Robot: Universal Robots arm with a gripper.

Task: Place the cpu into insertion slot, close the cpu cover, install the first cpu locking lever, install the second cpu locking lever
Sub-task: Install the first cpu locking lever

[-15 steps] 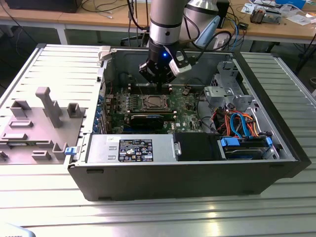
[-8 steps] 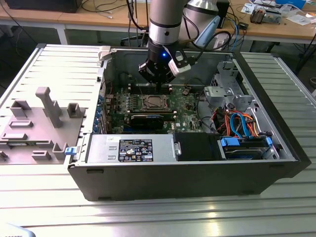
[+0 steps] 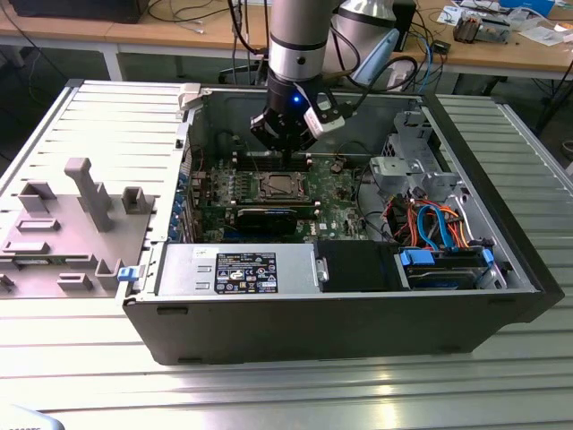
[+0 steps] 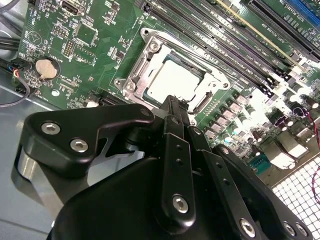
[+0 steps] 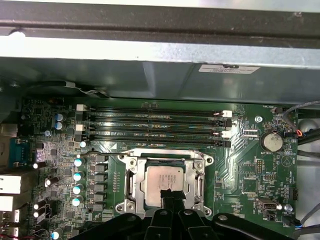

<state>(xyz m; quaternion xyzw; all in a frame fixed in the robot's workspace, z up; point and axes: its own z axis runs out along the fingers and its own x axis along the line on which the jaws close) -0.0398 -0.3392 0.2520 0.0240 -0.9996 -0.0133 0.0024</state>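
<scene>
The cpu point(image 5: 161, 178) point(image 4: 172, 80) point(image 3: 276, 186), a silvery square chip, lies flat in the insertion slot point(image 5: 123, 206) on the green motherboard. The cpu cover point(image 5: 165, 159) point(image 4: 142, 72), a silver frame with a square opening, lies flat over the chip's edges. My black gripper point(image 5: 170, 194) point(image 4: 173, 101) point(image 3: 285, 152) hangs just above the near edge of the chip. Its fingers are pressed together with nothing between them. I cannot make out how the locking levers stand at the sides of the socket.
Long memory slots point(image 5: 155, 125) run just beyond the socket. A coin battery point(image 5: 272, 141) sits to one side. Inside the open case are a black graphics card point(image 3: 264, 218), a power supply point(image 3: 237, 269) and a cabled drive cage point(image 3: 439, 237). A grey fixture point(image 3: 72, 224) lies outside on the exterior view's left.
</scene>
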